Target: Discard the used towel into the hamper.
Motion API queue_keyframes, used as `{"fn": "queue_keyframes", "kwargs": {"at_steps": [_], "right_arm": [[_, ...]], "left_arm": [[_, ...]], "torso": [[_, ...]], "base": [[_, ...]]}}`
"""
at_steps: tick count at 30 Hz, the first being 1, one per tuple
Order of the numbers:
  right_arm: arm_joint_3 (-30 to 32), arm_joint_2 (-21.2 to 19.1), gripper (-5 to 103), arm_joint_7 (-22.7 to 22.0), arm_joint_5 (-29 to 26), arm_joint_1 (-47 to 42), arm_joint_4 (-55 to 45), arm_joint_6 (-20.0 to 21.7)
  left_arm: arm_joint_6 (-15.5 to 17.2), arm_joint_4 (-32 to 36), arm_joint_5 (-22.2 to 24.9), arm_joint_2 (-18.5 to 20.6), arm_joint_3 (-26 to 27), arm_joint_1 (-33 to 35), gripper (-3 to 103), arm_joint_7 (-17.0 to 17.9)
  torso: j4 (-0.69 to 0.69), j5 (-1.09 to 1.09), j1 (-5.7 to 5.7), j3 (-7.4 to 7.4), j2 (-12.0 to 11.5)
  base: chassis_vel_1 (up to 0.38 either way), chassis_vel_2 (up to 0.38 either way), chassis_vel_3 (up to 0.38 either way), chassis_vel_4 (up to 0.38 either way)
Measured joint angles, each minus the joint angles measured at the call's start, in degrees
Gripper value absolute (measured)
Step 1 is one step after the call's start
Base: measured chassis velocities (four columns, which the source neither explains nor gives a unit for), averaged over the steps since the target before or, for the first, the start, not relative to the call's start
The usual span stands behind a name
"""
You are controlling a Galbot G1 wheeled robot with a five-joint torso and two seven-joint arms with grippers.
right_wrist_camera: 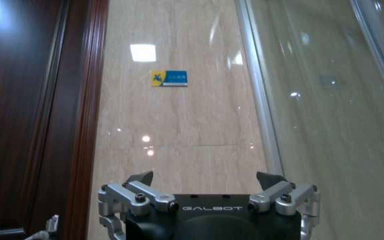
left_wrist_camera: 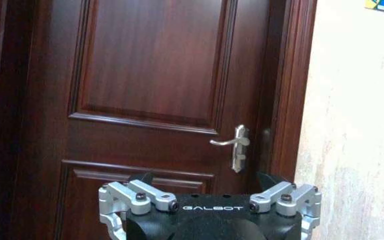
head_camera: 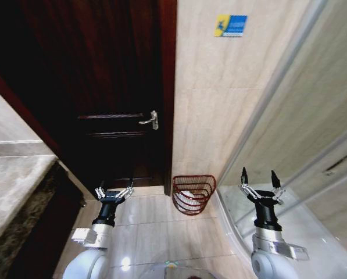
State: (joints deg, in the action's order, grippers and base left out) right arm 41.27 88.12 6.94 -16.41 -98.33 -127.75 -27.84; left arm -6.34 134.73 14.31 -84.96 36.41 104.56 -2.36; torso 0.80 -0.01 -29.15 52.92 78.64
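The hamper [head_camera: 193, 193] is being seen on the tiled floor [head_camera: 156, 229], set against the foot of the beige wall [head_camera: 219, 116], between the dark wooden door [head_camera: 103, 87] and the glass shower enclosure [head_camera: 301, 145]. Something pale is being shown through its wire ribs, possibly a towel, though this cannot be told for certain from the head view. The left gripper [head_camera: 114, 192] is being held low in front of the door, near its bottom edge and left of the hamper, well apart from it; its jaws are being kept spread wide with nothing between them. The right gripper [head_camera: 259, 179] is being held up on the hamper's other side, before the curved base of the shower enclosure, its two dark fingertips parted and nothing being gripped. In the left wrist view, the door's silver lever handle [left_wrist_camera: 235, 145] is being faced by the left gripper [left_wrist_camera: 209, 184]. In the right wrist view, a small blue and yellow sticker [right_wrist_camera: 169, 78] on the wall is being faced by the right gripper [right_wrist_camera: 205, 181], with the door frame [right_wrist_camera: 85, 120] beside it.
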Motion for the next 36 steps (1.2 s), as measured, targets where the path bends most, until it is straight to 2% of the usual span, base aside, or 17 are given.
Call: {"fn": "queue_keyframes", "kwargs": {"at_steps": [36], "right_arm": [[0.02, -0.02, 100, 0.04, -0.06, 0.01, 0.0, 0.02]], "left_arm": [[0.01, 0.0, 0.0, -0.04, -0.02, 0.0, 100, -0.01]], "torso": [[0.0, 0.01, 0.0, 0.01, -0.01]], "base": [[-0.009, -0.011, 0.008, 0.009]]}}
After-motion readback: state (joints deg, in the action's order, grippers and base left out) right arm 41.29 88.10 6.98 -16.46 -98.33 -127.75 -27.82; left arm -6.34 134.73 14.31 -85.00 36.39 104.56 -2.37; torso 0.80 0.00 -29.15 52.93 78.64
